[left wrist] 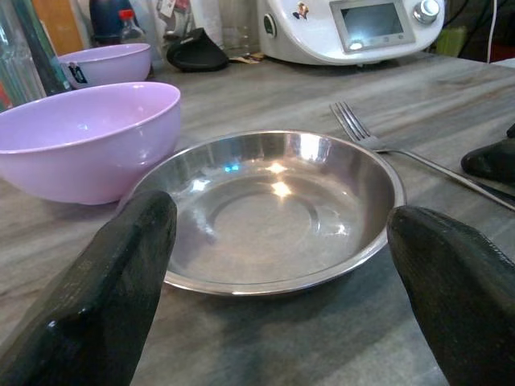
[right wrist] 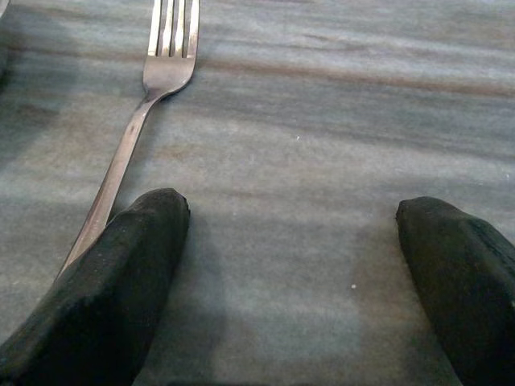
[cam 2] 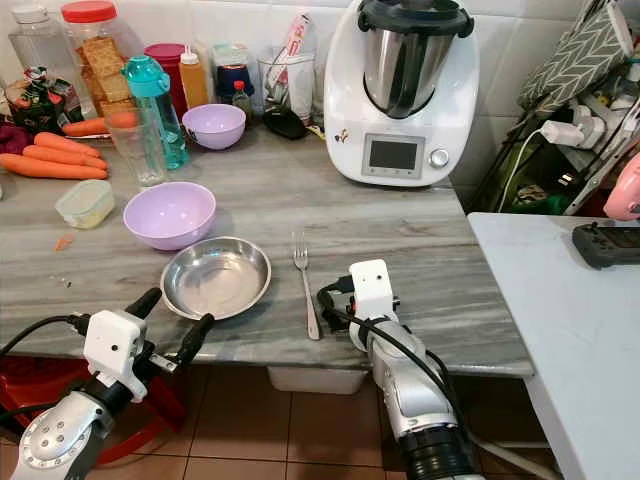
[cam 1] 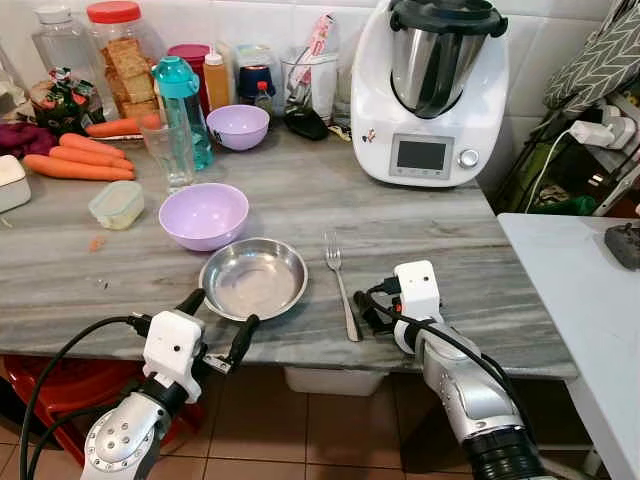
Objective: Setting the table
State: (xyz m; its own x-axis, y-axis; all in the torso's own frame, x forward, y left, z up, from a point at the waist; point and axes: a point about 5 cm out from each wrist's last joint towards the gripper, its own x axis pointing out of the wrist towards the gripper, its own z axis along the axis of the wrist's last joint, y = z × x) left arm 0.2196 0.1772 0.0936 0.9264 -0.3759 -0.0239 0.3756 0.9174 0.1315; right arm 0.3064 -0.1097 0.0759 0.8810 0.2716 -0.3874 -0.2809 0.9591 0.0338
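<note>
A shallow steel plate (cam 1: 253,278) lies near the front edge of the grey marble table (cam 1: 440,240). To its right lies a steel fork (cam 1: 340,285), tines pointing away from me. A lilac bowl (cam 1: 204,215) stands just behind the plate. My left gripper (cam 1: 217,320) is open at the table's front edge, its fingers (left wrist: 105,297) set either side of the plate's near rim without touching it. My right gripper (cam 1: 372,312) is open and low over the table, right of the fork's handle. One of its fingers (right wrist: 121,273) is beside the handle (right wrist: 113,185); nothing is between them.
A drinking glass (cam 1: 167,150), a teal bottle (cam 1: 185,105), a second lilac bowl (cam 1: 237,126), carrots (cam 1: 78,160) and jars stand at the back left. A lidded tub (cam 1: 116,204) sits left of the bowl. A white kitchen machine (cam 1: 430,90) stands at the back right. A white table (cam 1: 580,290) adjoins on the right.
</note>
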